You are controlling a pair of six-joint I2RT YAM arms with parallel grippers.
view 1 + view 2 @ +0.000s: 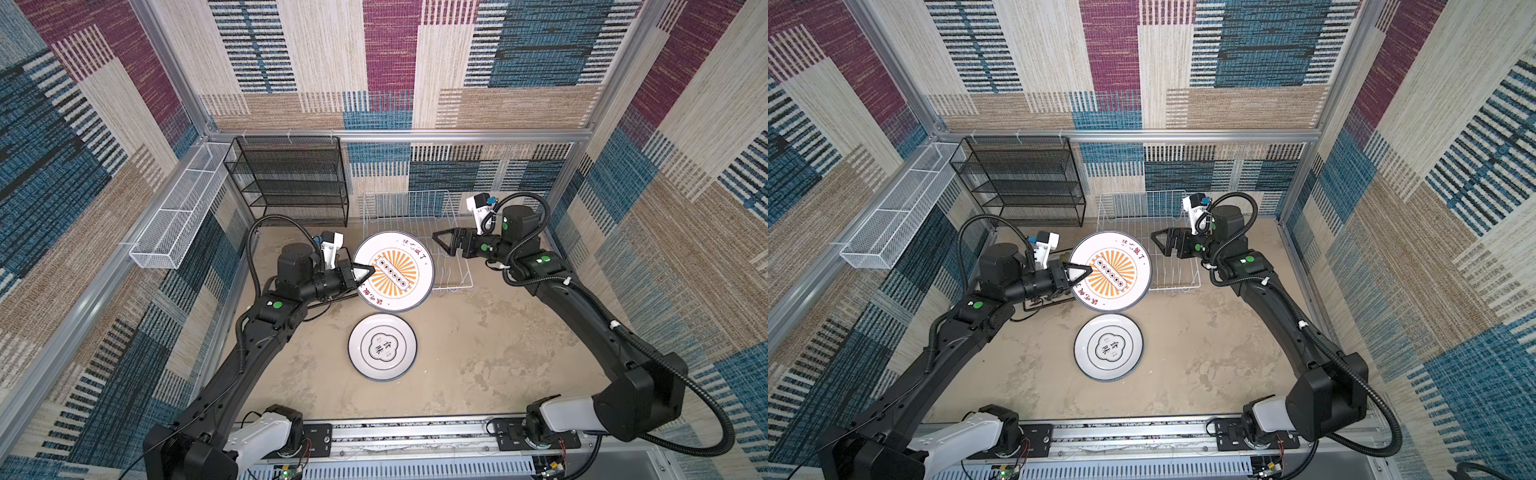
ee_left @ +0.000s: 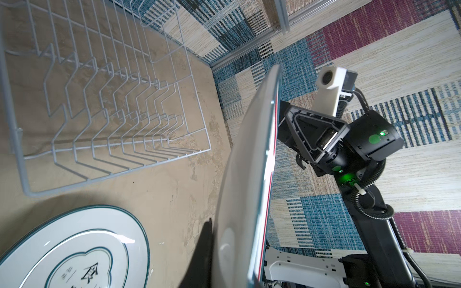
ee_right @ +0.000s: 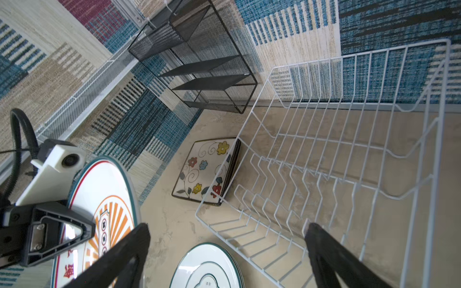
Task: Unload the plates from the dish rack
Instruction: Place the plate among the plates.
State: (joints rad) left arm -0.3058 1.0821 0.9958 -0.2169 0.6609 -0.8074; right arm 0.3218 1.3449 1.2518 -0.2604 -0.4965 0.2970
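My left gripper (image 1: pixel 368 272) is shut on the rim of a round plate with an orange sunburst (image 1: pixel 392 270) (image 1: pixel 1109 270). It holds the plate tilted in the air, over the left front of the dish rack. In the left wrist view the plate (image 2: pixel 249 174) stands edge-on against one dark finger (image 2: pixel 203 254). The white wire dish rack (image 1: pixel 453 278) (image 3: pixel 349 149) has no plates in its tines. My right gripper (image 1: pixel 436 237) (image 3: pixel 227 227) hangs open over the rack's front, holding nothing. Green-rimmed round plates (image 1: pixel 382 347) (image 3: pixel 207 266) lie stacked on the table. Square flowered plates (image 3: pixel 204 172) lie stacked beside the rack.
A black mesh shelf unit (image 1: pixel 291 183) stands at the back left, next to the rack. A long white mesh basket (image 1: pixel 178 212) hangs on the left wall. Both arms rise from a metal rail (image 1: pixel 395 432) along the front edge. Patterned walls close in three sides.
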